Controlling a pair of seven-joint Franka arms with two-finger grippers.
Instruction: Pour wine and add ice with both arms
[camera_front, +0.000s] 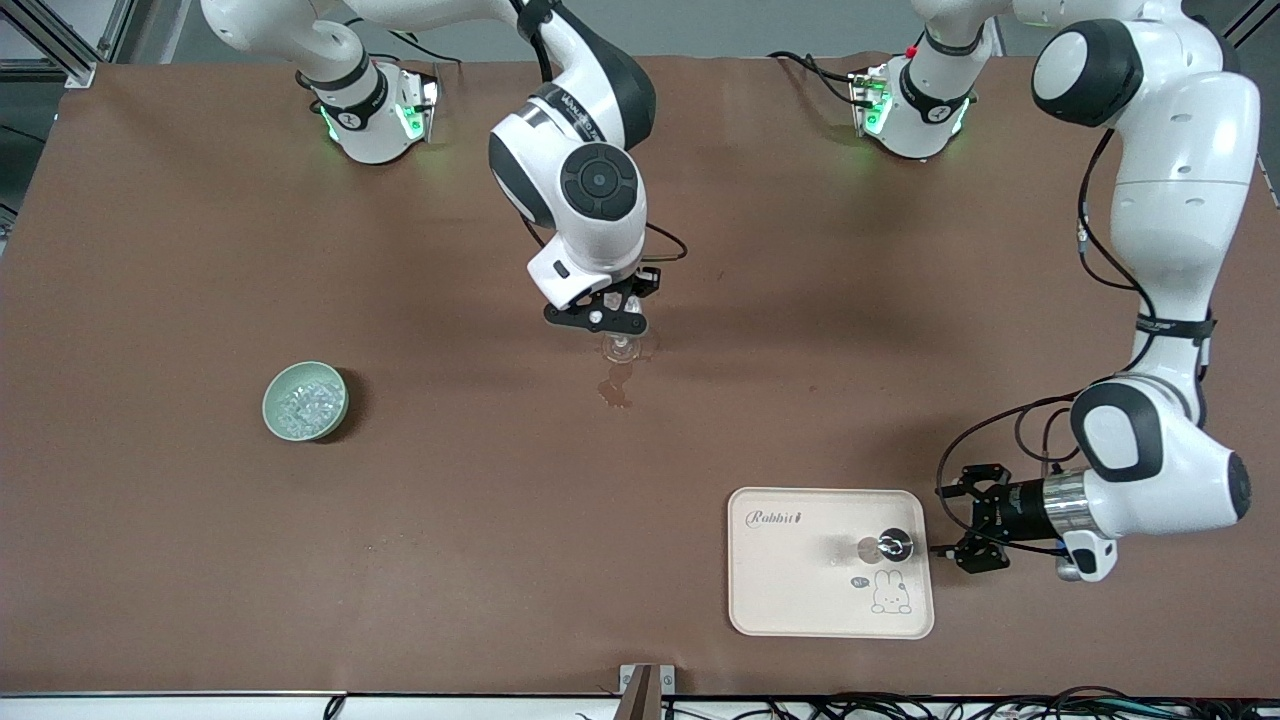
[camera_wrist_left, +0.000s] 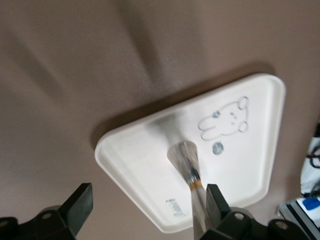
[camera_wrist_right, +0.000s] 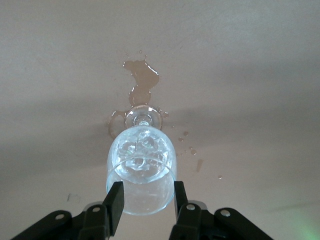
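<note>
A stemmed clear glass (camera_front: 621, 347) stands mid-table and holds chunks of ice (camera_wrist_right: 142, 147). My right gripper (camera_front: 597, 318) hangs just over its rim, open, one finger (camera_wrist_right: 115, 200) at each side of the rim and nothing between them. More ice (camera_front: 303, 405) fills a pale green bowl (camera_front: 276, 388) toward the right arm's end. A slim bottle (camera_front: 893, 546) stands on a cream tray (camera_front: 800, 590). My left gripper (camera_front: 955, 525) sits low beside the tray, open, with the bottle (camera_wrist_left: 187, 160) close to one finger (camera_wrist_left: 216, 200) and not gripped.
A brownish puddle (camera_front: 613, 390) lies on the brown mat just nearer the front camera than the glass, with small drops (camera_wrist_right: 187, 142) around its foot. Both arm bases stand along the table's back edge. The tray sits near the front edge.
</note>
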